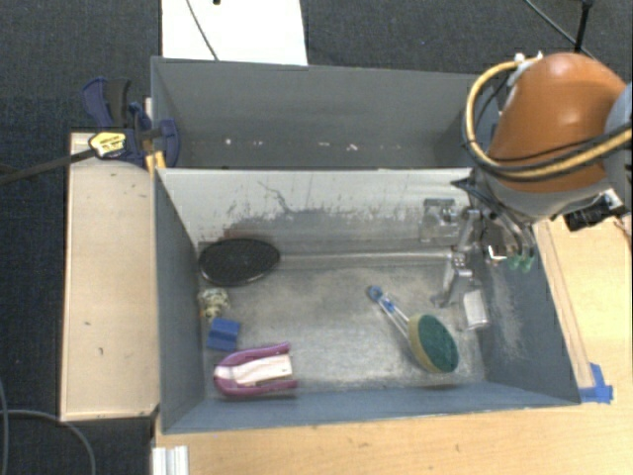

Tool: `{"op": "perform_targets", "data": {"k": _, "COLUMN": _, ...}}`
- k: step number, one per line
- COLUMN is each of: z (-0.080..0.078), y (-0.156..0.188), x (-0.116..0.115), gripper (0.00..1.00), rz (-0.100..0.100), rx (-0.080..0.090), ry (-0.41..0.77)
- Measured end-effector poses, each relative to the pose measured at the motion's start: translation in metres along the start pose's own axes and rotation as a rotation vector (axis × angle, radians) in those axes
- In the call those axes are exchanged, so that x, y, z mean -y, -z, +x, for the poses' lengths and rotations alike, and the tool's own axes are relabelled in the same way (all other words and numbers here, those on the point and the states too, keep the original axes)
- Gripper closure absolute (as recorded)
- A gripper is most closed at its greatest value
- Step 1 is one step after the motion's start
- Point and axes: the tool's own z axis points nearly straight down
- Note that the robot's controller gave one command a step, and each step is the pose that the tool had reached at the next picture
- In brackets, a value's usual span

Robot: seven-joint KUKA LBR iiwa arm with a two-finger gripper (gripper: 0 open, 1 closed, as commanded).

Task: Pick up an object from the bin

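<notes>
We've got a big rounded orange-brown cover (554, 107) here, smooth and glossy like a dome. Round it we see cables (482, 97), one yellowish and one black, looped in a ring across its front and lower side. Under the dome we make out a pale grey collar (529, 198), and a black block (591, 213) sticks out beside it. Below, the gripper (463, 303) is bare silvery metal, all brackets and plates, with a small green piece (522, 261) on it.

Grey bin (326, 339), floor scuffed. Left side: black oval brush (237, 262), small yellowish piece (211, 305), blue block (224, 334). Front-left corner: purple-white case (255, 370). Right, near front edge: green-headed brush (435, 342), blue handle.
</notes>
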Motion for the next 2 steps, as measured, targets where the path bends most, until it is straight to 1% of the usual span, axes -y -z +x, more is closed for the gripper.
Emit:
{"op": "perform_targets", "data": {"k": 1, "z": 0.030, "y": -0.127, "x": 0.049, "gripper": 0.00, "rz": 0.000, "rx": 0.000, "ry": 0.242}}
{"op": "perform_targets", "data": {"k": 2, "z": 0.050, "y": -0.176, "x": 0.055, "gripper": 0.00, "rz": 0.000, "rx": 0.006, "ry": 0.292}}
